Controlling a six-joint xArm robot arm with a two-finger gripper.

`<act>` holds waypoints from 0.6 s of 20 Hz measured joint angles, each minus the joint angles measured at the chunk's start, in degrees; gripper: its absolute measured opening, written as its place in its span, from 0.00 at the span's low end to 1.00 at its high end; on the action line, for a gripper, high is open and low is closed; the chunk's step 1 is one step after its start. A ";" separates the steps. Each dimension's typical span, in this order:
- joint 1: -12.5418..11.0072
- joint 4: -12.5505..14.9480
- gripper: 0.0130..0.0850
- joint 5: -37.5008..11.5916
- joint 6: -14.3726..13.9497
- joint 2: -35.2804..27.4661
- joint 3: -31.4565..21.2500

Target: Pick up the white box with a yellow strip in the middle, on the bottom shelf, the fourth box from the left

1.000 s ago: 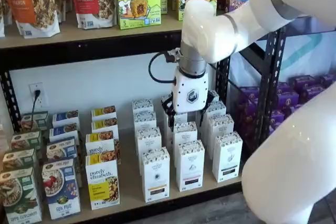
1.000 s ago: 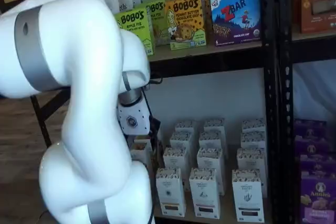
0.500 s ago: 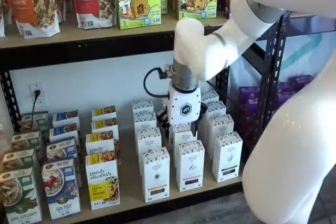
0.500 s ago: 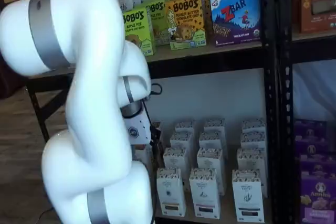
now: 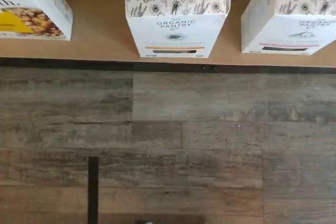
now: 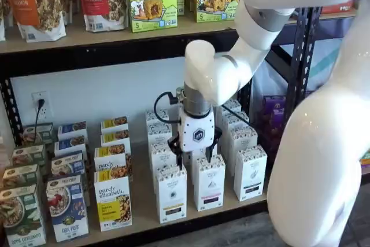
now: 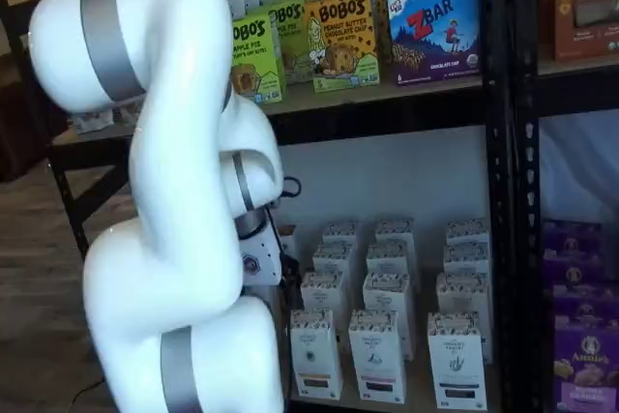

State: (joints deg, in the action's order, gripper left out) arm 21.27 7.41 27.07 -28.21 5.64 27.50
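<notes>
The white box (image 5: 176, 19) stands in the front row of the bottom shelf (image 5: 94, 30), with a speckled top and a yellowish-and-dark band low on its front. It shows in both shelf views (image 6: 171, 194) (image 7: 314, 355). My gripper (image 6: 196, 158) hangs just above and behind it, over the second row of white boxes. A gap shows between its two black fingers, and nothing is in them. In a shelf view (image 7: 263, 263) only its white body and a black finger show beside the arm. The fingers do not show in the wrist view.
A "purely elizabeth" box (image 5: 31, 3) (image 6: 113, 201) stands left of the white box. A white box with a pink band (image 5: 294, 14) (image 6: 209, 183) stands right of it. More white boxes fill the rows behind. Wooden floor (image 5: 184, 145) lies before the black rail (image 5: 157, 67).
The gripper has come down and to the left, from over the back rows toward the front row of white boxes. The boxes have not moved.
</notes>
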 joint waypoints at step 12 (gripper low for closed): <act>1.79 3.81 1.00 -5.60 -5.50 -10.63 5.93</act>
State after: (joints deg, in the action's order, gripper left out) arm 23.06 11.22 21.47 -33.72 -4.99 33.44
